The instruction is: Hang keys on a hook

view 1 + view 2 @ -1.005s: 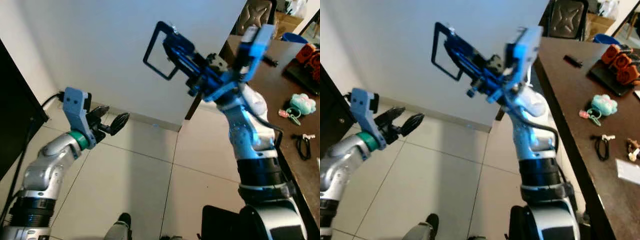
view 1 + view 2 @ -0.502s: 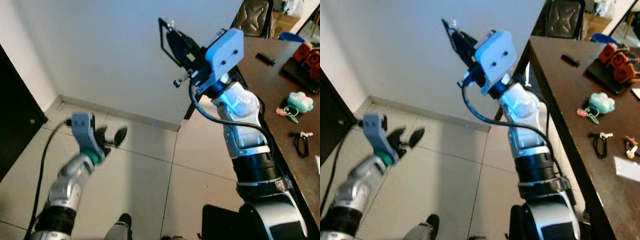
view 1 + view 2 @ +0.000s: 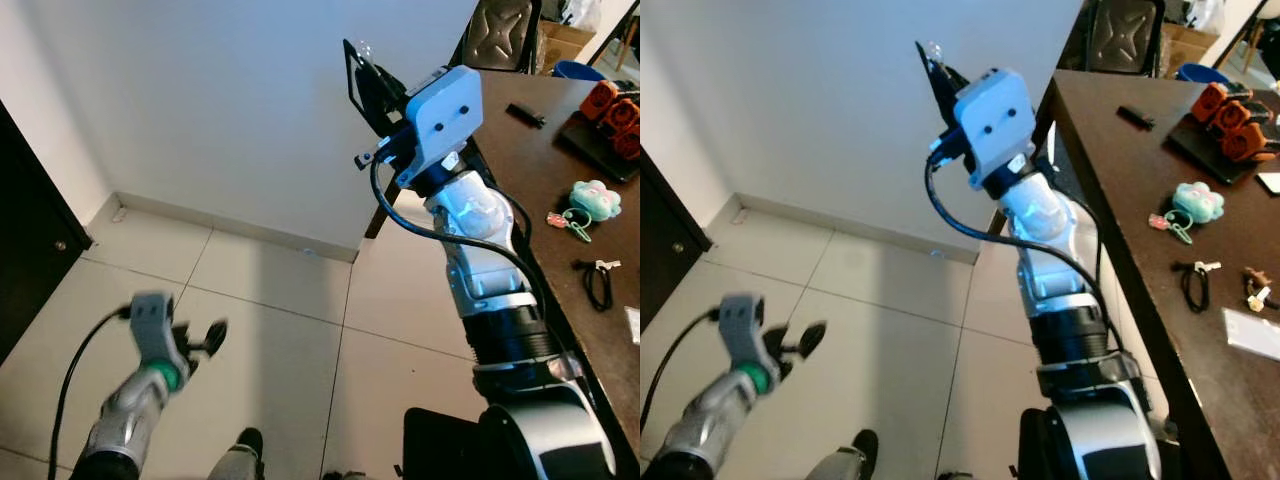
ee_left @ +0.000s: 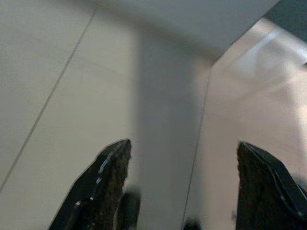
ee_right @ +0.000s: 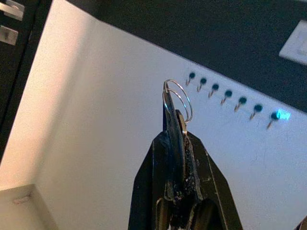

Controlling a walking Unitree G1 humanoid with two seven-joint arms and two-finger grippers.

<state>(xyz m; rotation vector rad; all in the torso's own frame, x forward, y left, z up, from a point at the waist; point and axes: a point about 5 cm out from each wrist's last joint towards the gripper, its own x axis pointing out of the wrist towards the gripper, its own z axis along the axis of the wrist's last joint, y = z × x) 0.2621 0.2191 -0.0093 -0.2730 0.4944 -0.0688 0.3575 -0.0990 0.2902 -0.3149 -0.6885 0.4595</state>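
My right gripper (image 5: 175,143) is shut on the keys (image 5: 178,103), whose silver ring sticks out past the fingertips. In the eye views this gripper (image 3: 362,72) is raised high toward the white wall. The right wrist view shows a row of several dark hooks (image 5: 228,94) on that wall, with a blue light (image 5: 281,115) at one end. The hooks are well beyond the key ring. My left gripper (image 3: 205,338) hangs low over the tiled floor, open, with nothing between its fingers (image 4: 103,179).
A dark table (image 3: 545,150) stands on my right with a teal plush keychain (image 3: 593,199), a black cord (image 3: 597,283) and orange items (image 3: 620,105). A black chair (image 3: 500,25) is behind it. A dark door (image 3: 30,230) is at my left.
My right gripper has turned and moved the keys at about the same height. My left arm has dropped down toward the floor.
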